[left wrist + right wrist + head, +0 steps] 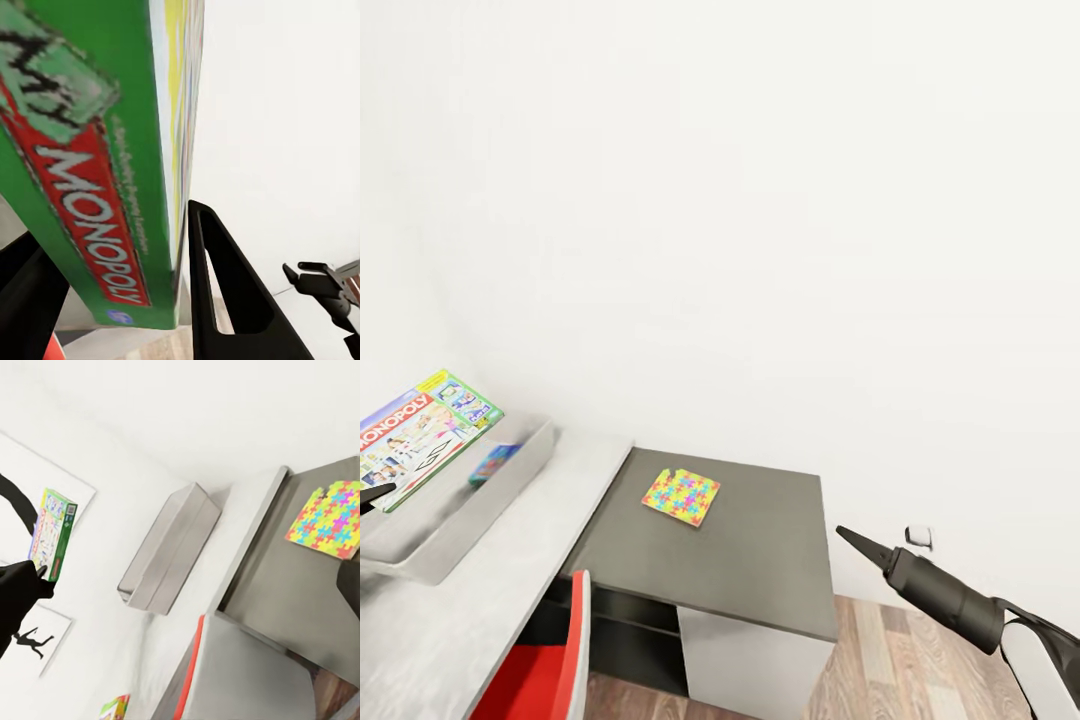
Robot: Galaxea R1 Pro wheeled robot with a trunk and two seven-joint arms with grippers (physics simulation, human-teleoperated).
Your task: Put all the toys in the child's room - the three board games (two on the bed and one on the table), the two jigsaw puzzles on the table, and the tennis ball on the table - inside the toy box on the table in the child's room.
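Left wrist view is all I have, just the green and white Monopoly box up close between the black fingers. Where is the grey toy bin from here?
Observer: In the head view, the shallow light grey toy box sits on the pale grey desk top. The white and green Monopoly box is held up over its left part, not yet inside.
Operator: Is anything in the bin already?
Observer: Yes, a small flat blue box shows inside it, close to one wall.
Operator: What is left outside?
Observer: One thin mosaic-patterned jigsaw puzzle lies flat on the lower dark grey top.
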